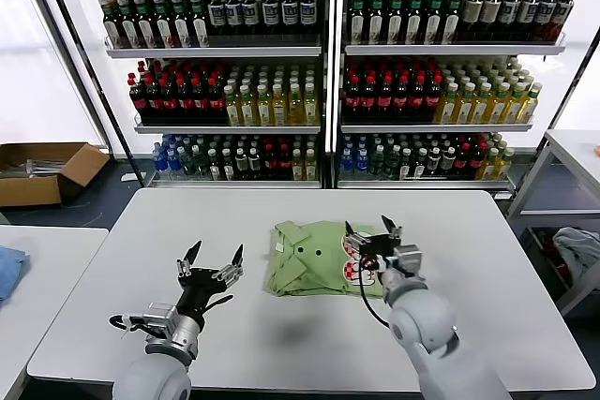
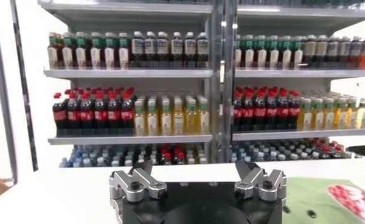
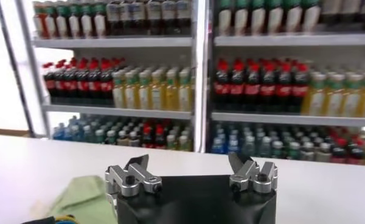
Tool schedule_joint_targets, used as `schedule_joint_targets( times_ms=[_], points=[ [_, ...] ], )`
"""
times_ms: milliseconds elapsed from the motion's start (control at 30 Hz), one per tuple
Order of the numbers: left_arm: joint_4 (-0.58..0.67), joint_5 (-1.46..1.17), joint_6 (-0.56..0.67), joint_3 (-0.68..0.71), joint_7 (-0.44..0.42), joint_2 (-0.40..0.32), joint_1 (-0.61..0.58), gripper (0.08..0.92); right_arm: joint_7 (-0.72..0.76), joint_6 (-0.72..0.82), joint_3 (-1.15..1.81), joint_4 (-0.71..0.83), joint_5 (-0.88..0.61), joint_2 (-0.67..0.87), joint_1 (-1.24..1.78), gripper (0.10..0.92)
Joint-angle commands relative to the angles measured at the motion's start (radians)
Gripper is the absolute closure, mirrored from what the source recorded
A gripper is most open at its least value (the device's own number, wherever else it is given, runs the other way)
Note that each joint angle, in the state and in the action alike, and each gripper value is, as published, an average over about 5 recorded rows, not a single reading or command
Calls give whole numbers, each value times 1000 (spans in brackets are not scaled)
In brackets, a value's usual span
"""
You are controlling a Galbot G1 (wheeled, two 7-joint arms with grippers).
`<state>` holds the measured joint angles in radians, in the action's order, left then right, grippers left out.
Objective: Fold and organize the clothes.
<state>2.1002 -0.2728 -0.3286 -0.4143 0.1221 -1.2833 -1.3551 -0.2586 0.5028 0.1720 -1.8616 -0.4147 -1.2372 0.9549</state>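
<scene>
Shelving (image 1: pixel 323 63) fills the back of the room: two white bays, three tiers each, packed with bottles (image 1: pixel 216 96) in dark, red-capped, yellow and blue rows. Bright white panels flank it on both sides.

White desk (image 1: pixel 141 231) spans the foreground, rounded corners, bare apart from the garment. A second pale surface (image 1: pixel 47 269) stands just beside it on the robot's left, carrying a blue cloth (image 1: pixel 7 269) cut off at the frame edge. A third surface (image 1: pixel 572 152) sits on the right. An open cardboard box (image 1: pixel 42 170) rests on the floor at far left, contents hard to make out. Something grey-blue (image 1: pixel 579 250) is heaped low on the right, unclear what.

Light green shirt (image 1: pixel 319 258) lies folded into a rough rectangle near the desk's centre, small dark buttons up, red-and-white print at its right edge partly hidden behind the right arm.

Right tool (image 1: pixel 373 229) hangs over the shirt's right part, fingers spread wide, gripping nothing; it is clear of the cloth. Left tool (image 1: pixel 213 256) hovers over bare desk, well apart from the shirt, fingers likewise released and empty.
</scene>
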Motion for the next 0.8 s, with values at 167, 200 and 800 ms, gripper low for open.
schedule_joint_targets(
  times_ms=[167, 200, 800],
  points=[
    [-34, -6, -4, -39, 2, -1, 5, 177, 26, 13, -224, 423, 2, -159, -280, 203],
    [-36, -6, -4, -39, 2, -1, 5, 177, 25, 12, -227, 435, 7, -169, -282, 203],
    [-47, -17, -5, -34, 0, 3, 13, 177, -6, 39, -208, 459, 58, -206, -222, 203]
  ],
)
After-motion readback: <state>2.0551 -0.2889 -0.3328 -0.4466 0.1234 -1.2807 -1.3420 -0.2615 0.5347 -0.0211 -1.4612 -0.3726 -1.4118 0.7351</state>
